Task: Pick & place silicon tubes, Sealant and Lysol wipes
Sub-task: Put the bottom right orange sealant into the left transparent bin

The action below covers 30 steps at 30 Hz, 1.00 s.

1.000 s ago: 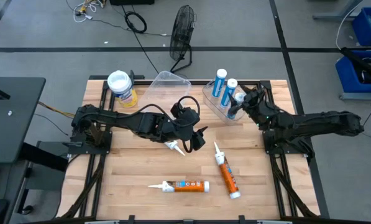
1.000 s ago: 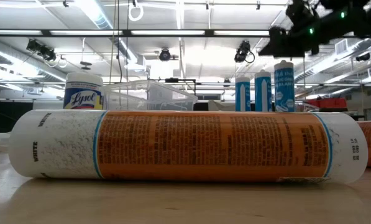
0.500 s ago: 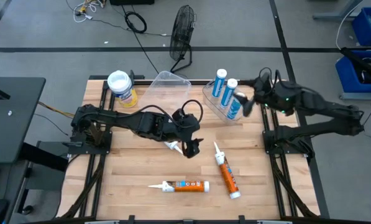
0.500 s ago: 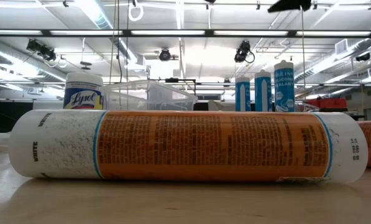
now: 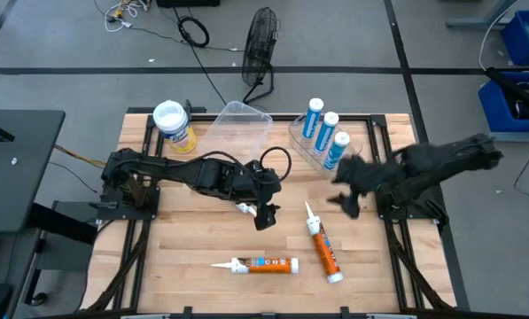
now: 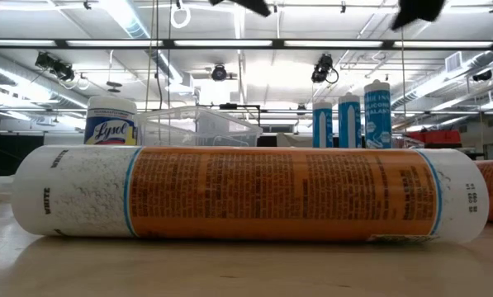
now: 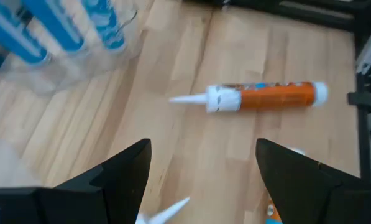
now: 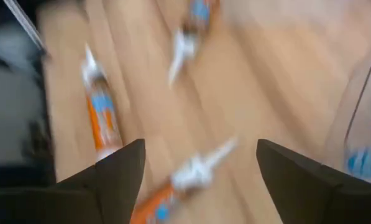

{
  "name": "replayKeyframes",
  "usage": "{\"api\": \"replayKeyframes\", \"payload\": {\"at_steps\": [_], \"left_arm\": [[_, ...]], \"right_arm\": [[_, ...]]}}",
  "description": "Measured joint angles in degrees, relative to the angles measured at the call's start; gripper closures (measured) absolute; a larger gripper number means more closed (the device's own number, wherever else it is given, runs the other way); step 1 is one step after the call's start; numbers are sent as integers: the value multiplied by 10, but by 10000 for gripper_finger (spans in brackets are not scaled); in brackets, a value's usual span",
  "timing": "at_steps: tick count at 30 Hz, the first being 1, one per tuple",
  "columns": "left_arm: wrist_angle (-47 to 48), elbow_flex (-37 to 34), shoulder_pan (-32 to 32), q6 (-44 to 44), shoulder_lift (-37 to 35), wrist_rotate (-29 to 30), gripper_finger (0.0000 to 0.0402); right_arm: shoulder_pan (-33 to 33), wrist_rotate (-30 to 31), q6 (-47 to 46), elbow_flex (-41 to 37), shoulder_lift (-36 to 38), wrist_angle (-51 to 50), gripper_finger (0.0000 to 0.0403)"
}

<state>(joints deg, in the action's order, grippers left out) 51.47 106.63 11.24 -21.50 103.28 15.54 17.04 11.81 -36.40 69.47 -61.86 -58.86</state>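
Three orange sealant tubes lie on their sides on the wooden table: one (image 5: 323,248) near the middle, one (image 5: 262,264) near the front edge, and one whose white nozzle (image 5: 244,208) shows beside my left gripper. My left gripper (image 5: 264,217) hovers open and empty high above that tube; its fingers stand wide apart in the left wrist view (image 7: 201,180). My right gripper (image 5: 346,191) is open and empty in the air between the blue tubes and the middle orange tube; it also shows in the right wrist view (image 8: 201,180). Three blue tubes (image 5: 324,133) stand upright in a clear container. The yellow Lysol wipes canister (image 5: 174,124) stands on its base at the far left.
A second clear container (image 5: 239,115) sits at the far middle, between the canister and the blue tubes. Black frame rails (image 5: 144,190) run along both table sides. In the low view the front orange tube (image 6: 238,194) fills the foreground. Bare wood lies at the near left.
My right gripper has left the blue-tube container, risen, then swung toward the table's near edge and middle; the three blue tubes stay upright in the container. My left gripper has shifted slightly toward the near edge over the tube nozzle.
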Motion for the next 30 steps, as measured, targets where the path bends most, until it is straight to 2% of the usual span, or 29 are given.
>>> {"api": "replayKeyframes", "payload": {"at_steps": [5,7,12,18,25,30], "left_arm": [[60,0,-3,-65,0,28,106],[85,0,-3,-85,0,32,106],[160,0,10,-124,0,39,106],[221,0,35,-124,0,74,106],[257,0,56,-123,0,106,106],[264,0,79,-105,0,114,106]], "right_arm": [[59,-24,-80,0,-77,-107,111],[68,-33,-119,0,-102,-118,117],[79,-39,-194,0,-150,-98,123],[80,-39,-262,-1,-189,-79,124],[71,-85,-286,-1,-222,-42,124],[64,-106,-352,-1,-255,-19,119]]}}
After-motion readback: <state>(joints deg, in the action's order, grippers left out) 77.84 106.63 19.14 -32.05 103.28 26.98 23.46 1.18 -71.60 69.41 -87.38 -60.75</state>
